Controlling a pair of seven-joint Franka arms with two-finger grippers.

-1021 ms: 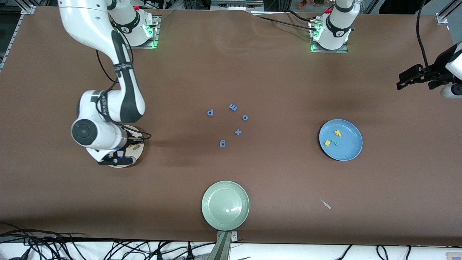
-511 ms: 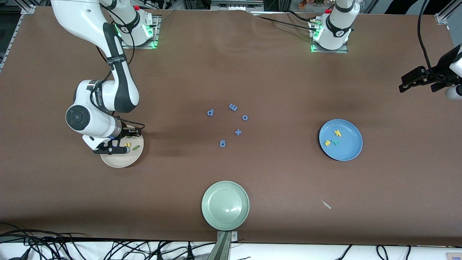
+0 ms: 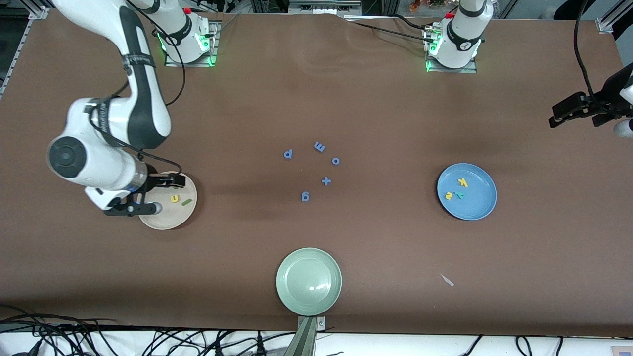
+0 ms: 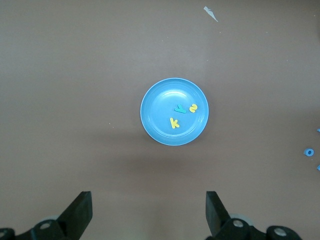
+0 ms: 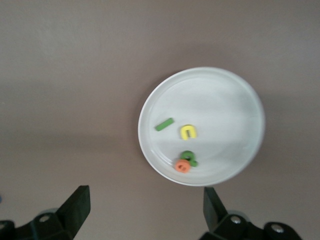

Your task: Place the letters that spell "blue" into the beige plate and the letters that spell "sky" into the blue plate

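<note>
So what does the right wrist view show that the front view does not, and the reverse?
Only the right wrist view shows all four letters in the beige plate: thin green l, yellow u, dark green b, orange e.

Only the front view shows the blue plate with yellow k, yellow s and teal-green y, the pale green plate and the all-blue letters.

Both show the open right gripper by the beige plate.

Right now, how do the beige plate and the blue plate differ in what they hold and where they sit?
The beige plate holds four letters: a green l, yellow u, dark green b and orange e; the blue plate holds three: a yellow k, yellow s and teal y. The beige plate sits toward the right arm's end of the table, the blue plate toward the left arm's end. The right hand hangs open over the beige plate's edge; no hand is over the blue plate. Both are round and similar in size.
</note>
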